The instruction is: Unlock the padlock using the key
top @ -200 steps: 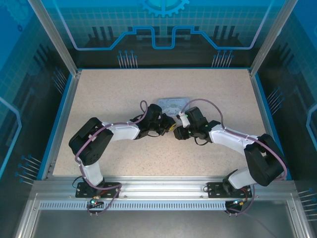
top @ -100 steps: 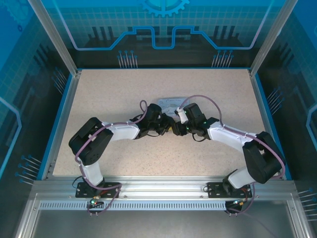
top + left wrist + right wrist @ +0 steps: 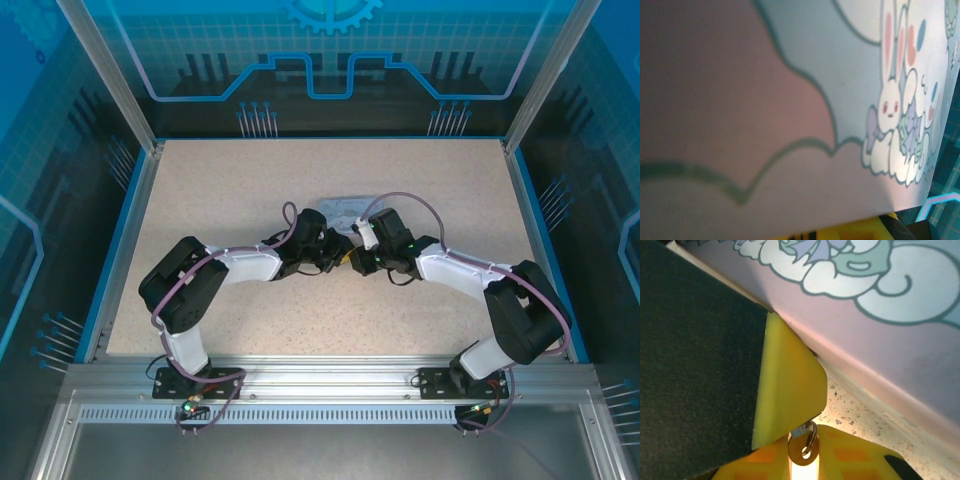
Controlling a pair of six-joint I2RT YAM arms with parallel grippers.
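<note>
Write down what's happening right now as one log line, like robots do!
right pincer: closing on small greyish metal key | left pincer: close against pale-blue cartoon-printed tin, grip unclear

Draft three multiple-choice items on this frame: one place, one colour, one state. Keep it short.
1. Where is the pale-blue square cartoon-print tin on the speckled beige table?
A. at the left edge
B. mid-table, just beyond the left gripper and right gripper
C. on the near aluminium rail

2. In the right wrist view, what colour are the finger parts around the small grey metal key?
A. yellow
B. red
C. white

3. How does the key sit?
A. lying alone on bare table
B. tucked between the finger parts, ringed head showing
C. hooked on the tin's rim

Answers: 1 B, the top view has the tin centred just behind the meeting grippers. 2 A, both parts beside the key are yellow. 3 B, its round head and ring poke out between them.
</note>
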